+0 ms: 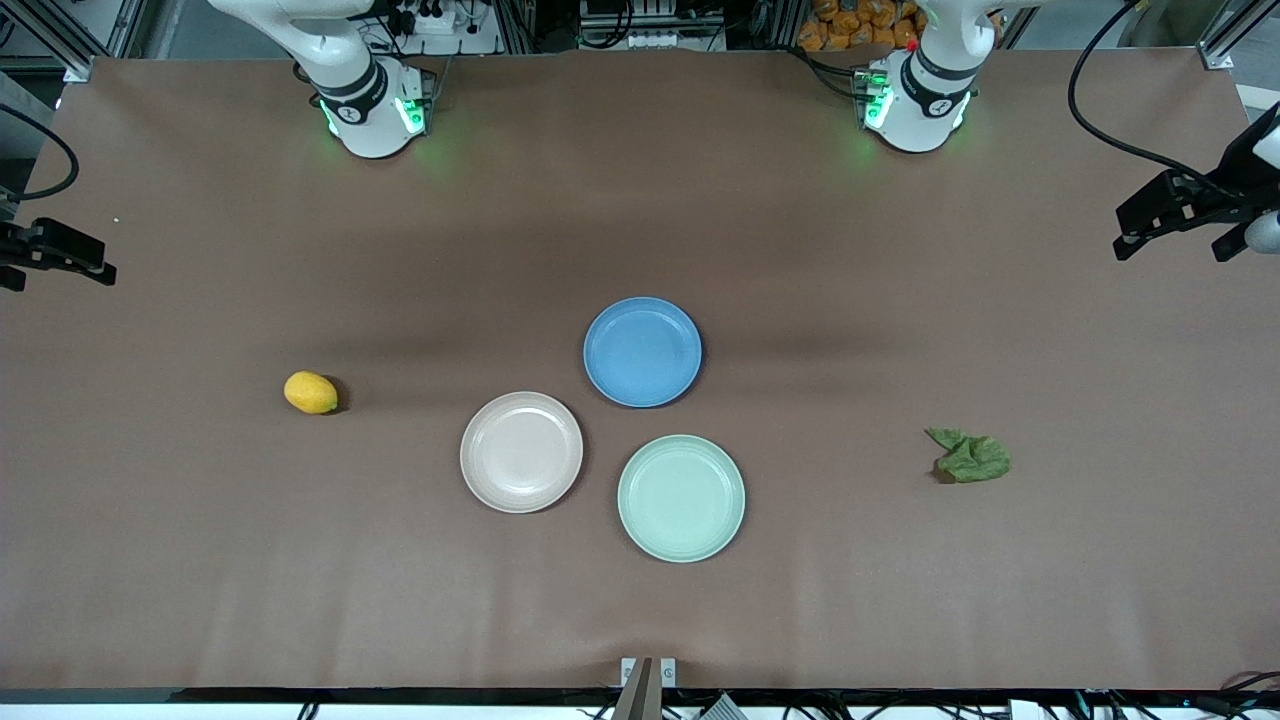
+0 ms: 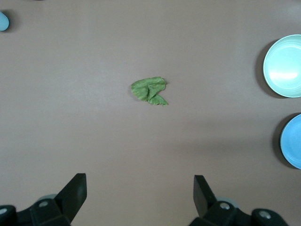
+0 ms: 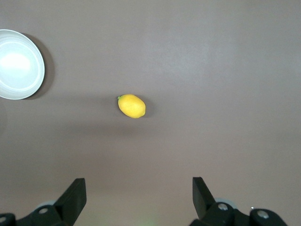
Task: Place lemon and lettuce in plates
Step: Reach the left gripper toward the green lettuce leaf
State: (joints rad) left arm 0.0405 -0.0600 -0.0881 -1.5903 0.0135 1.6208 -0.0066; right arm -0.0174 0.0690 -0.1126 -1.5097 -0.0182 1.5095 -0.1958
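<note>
The lemon (image 1: 311,392) (image 3: 131,106) lies on the brown table toward the right arm's end. The wrinkled green lettuce (image 1: 971,456) (image 2: 149,90) lies toward the left arm's end. Between them sit the beige-pink plate (image 1: 521,452) (image 3: 19,64) and the mint-green plate (image 1: 681,498) (image 2: 284,66), both bare. My left gripper (image 2: 140,181) hangs high over the table near the lettuce, open, holding nothing. My right gripper (image 3: 139,183) hangs high near the lemon, open as well. Both hands show in the front view, as do the arm bases.
A blue plate (image 1: 642,351) (image 2: 292,141) sits just farther from the front camera than the other two plates. Black grippers stick in over the table at both ends (image 1: 55,250) (image 1: 1190,205).
</note>
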